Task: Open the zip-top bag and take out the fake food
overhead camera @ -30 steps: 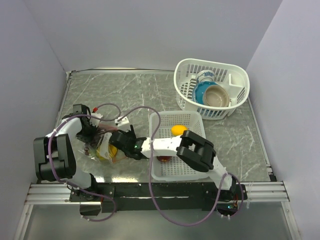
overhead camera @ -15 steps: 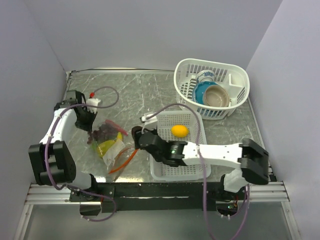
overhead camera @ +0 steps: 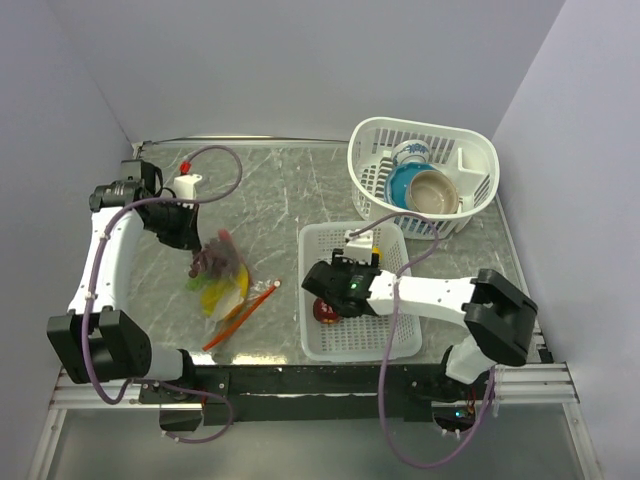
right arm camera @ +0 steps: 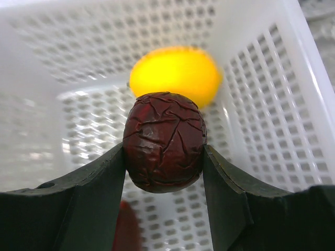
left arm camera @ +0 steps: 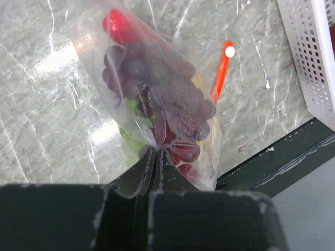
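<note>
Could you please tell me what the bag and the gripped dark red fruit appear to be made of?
The zip-top bag looks like thin clear plastic film: glossy, creased, grapes visible through it. The dark red fruit seems plastic or foam, with a dull, wrinkled skin; which is unclear.

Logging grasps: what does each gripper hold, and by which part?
Left gripper pinches the bag at the end opposite its zipper; right gripper clamps the dark red fruit by its sides.
</note>
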Robot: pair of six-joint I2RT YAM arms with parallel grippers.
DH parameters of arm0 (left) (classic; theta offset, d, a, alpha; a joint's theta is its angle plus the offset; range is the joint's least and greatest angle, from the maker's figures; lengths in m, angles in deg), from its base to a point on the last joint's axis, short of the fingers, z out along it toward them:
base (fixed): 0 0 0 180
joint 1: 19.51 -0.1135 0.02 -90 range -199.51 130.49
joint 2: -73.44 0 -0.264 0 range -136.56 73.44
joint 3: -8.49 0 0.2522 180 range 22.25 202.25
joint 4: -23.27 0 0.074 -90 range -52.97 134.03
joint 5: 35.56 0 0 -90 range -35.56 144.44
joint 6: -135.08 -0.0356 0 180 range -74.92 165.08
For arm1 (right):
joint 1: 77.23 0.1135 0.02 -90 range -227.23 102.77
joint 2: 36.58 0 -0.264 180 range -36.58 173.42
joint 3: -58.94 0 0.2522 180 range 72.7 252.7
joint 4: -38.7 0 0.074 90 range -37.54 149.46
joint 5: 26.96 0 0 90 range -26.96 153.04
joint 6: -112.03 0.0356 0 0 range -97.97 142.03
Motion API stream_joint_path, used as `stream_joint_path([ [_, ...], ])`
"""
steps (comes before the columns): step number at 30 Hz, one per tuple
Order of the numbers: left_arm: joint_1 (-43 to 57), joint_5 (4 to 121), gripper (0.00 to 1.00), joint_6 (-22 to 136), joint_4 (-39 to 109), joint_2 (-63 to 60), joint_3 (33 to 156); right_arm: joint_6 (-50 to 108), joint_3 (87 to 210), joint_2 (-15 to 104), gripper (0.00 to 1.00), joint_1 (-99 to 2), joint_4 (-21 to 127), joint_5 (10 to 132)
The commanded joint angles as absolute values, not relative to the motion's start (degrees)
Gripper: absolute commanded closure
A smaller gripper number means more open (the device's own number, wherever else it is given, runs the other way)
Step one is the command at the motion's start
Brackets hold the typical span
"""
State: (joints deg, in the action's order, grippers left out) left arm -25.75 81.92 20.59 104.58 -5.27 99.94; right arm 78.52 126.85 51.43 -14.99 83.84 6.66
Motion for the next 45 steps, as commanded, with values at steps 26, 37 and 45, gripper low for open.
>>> stream_joint_path([
  [26,-25.4,48.5,0.99,20.3,71.9,-13.7,71.6,64.1,147.0,61.9,0.23,2.3,71.9,18.2],
  [37,-25.4,50.7,0.99,20.0,74.6,-11.4,72.9,60.9,157.2,74.1,0.28,3.0,66.4,30.4],
  [45,-25.4,51.6,0.99,20.0,75.5,-10.1,73.1,61.0,164.3,82.7,0.30,1.4,68.7,34.7],
])
